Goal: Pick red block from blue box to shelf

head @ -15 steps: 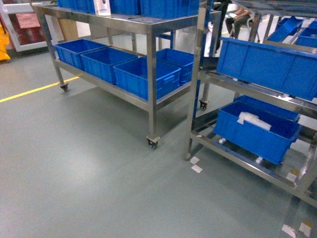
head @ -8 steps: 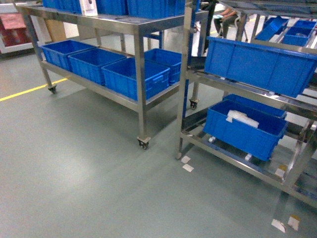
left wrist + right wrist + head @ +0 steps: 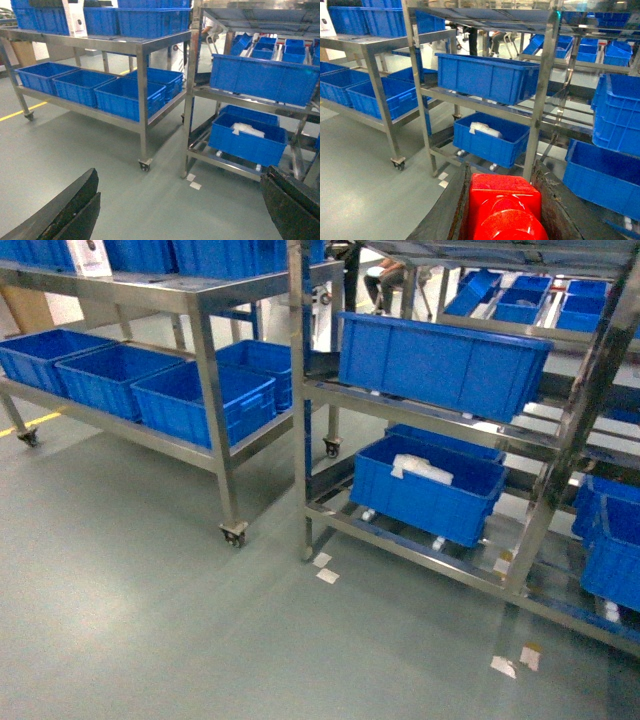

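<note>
The red block (image 3: 504, 207), glossy with a round stud facing the camera, fills the bottom of the right wrist view. My right gripper (image 3: 501, 174) is shut on it, one dark finger against each side. The shelf (image 3: 542, 90) stands ahead of it, a steel rack with dark blue crates on its tiers. The same shelf (image 3: 300, 390) takes up the right half of the head view. My left gripper (image 3: 180, 192) is open over bare floor, with nothing between its fingers (image 3: 65, 210). Blue boxes are in view. Neither gripper shows in the head view.
A wheeled steel table (image 3: 205, 300) with dark blue crates stands to the left of the shelf. A lower-tier crate (image 3: 425, 490) holds a white bag. White tape marks (image 3: 325, 570) lie on the grey floor by the shelf's foot. A person (image 3: 385, 275) sits far behind.
The head view has swung to the right: table and shelf slid leftward in the picture, and more of the shelf's right side now shows.
</note>
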Motion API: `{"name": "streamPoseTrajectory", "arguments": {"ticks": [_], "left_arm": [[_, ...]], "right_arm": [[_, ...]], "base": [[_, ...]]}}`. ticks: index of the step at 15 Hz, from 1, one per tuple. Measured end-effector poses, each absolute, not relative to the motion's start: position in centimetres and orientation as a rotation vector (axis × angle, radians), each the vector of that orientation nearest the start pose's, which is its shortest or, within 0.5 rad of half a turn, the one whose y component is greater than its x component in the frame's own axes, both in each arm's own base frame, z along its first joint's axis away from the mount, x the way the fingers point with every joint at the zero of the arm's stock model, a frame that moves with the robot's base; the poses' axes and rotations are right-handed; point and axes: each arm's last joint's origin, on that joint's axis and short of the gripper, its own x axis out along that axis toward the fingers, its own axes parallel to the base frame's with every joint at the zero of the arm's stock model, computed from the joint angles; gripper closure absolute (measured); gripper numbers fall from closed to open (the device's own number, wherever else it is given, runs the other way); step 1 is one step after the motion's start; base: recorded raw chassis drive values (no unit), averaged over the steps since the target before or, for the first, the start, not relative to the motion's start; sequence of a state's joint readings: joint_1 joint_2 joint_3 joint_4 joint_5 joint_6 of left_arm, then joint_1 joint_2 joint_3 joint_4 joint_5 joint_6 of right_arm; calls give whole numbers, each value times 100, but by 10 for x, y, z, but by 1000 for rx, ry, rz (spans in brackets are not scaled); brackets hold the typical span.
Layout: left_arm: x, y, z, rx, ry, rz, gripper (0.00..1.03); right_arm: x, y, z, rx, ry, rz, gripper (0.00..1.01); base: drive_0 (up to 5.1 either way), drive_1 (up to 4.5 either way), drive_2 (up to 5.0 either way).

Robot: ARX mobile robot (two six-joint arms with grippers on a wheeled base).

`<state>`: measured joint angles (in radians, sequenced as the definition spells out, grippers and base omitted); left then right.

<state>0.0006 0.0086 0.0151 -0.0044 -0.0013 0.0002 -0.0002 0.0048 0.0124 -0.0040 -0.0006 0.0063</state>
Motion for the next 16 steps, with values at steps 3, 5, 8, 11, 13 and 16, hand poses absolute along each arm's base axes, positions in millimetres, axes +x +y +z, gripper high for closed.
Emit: {"name": "streamPoseTrajectory", "arguments": {"ticks": [3,5,8,11,13,16], "left_arm": [[97,0,168,0,-2,2,5],[97,0,168,0,-2,2,5],[97,0,168,0,-2,2,5],[97,0,168,0,-2,2,5],[97,0,168,0,-2,2,5],[97,0,168,0,-2,2,5]], "right_arm": [[97,0,167,6,-3,0,72],[97,0,167,6,-4,0,72],[97,0,167,6,-3,0,72],[97,0,167,6,-3,0,72],[97,0,167,6,-3,0,72],[97,0,167,6,-4,0,72]], "base": [[-152,-152,-152],[-163,-163,-163],[-153,-153,-153],[-149,-149,-149],[-154,-154,-154],[-151,-151,-151]]}}
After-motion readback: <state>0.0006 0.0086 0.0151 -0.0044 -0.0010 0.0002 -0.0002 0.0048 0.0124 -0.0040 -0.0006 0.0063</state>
